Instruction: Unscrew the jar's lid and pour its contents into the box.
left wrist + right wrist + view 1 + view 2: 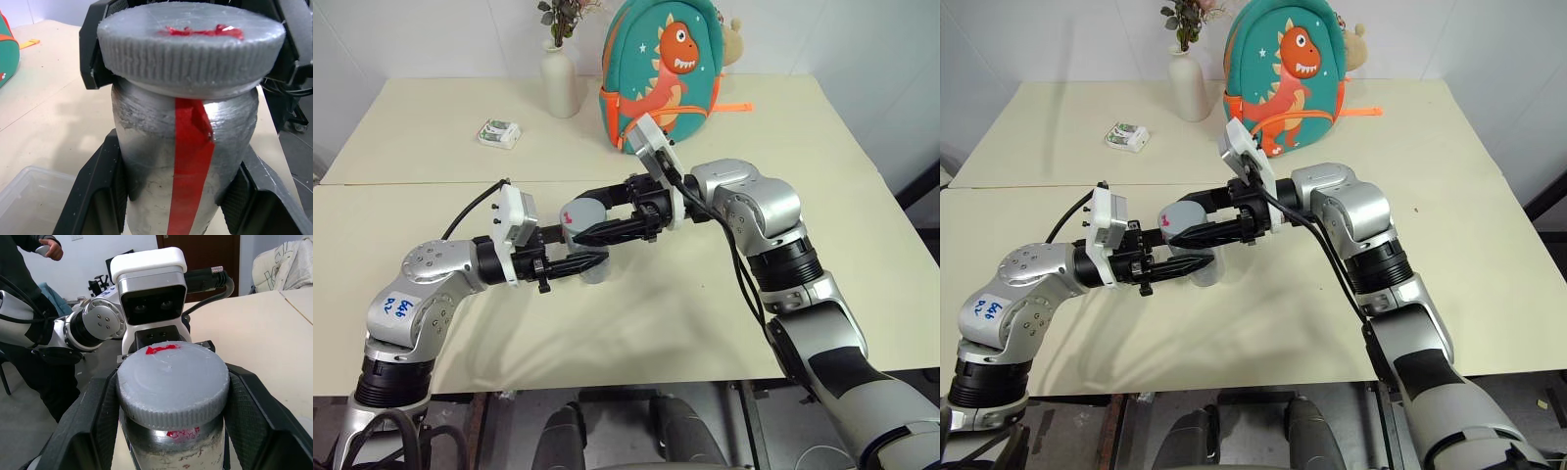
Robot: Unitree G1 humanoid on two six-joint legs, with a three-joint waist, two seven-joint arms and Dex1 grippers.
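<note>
Above table (783, 323), jar (181, 161) upright

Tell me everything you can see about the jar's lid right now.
The lid is a round, flat grey cap with a ribbed edge and a smear of red on its top face. It looks like matte plastic. It still sits on the jar, as wide as the jar's body, above a red stripe that runs down the jar's side. The right tool is shut on it, one black finger at each side of its rim, while the left tool holds the jar below, above the table.
</note>
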